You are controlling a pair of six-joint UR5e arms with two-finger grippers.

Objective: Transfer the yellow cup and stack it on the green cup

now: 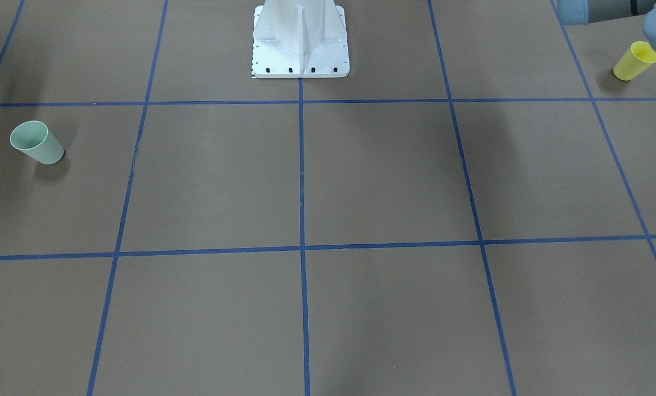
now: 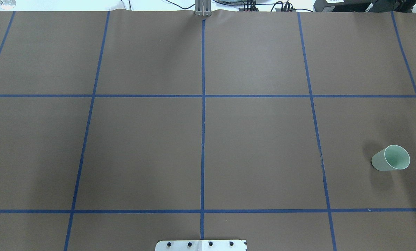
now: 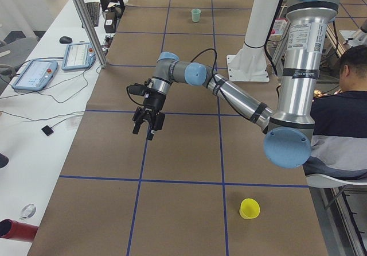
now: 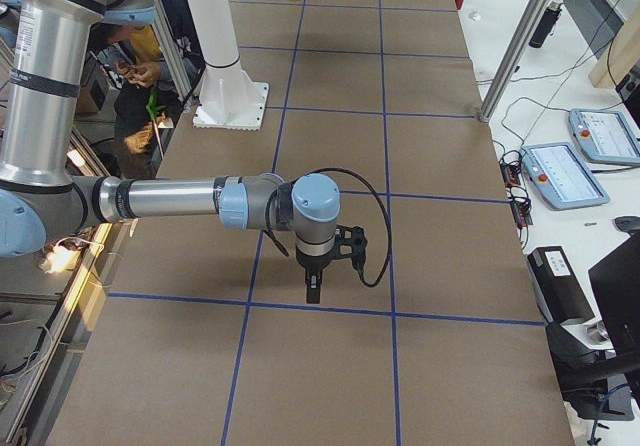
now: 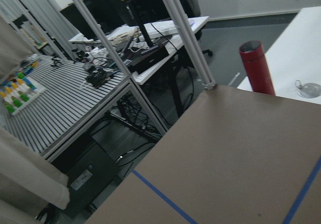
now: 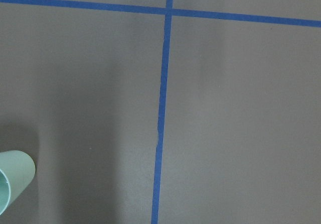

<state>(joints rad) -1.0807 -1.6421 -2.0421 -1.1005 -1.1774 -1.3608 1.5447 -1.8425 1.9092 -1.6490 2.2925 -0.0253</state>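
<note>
Two cups stand mouth-up and well apart on the brown table [image 1: 361, 176]. Seen from the operators' side, the yellow cup [image 1: 635, 60] sits at two o'clock and the green cup [image 1: 36, 143] at nine o'clock. The left gripper [image 3: 145, 128] and right gripper [image 4: 313, 291] hang above the tabletop, neither near a cup. The left one is spread wide open; whether the right one is spread or pressed together, I cannot tell.
</note>
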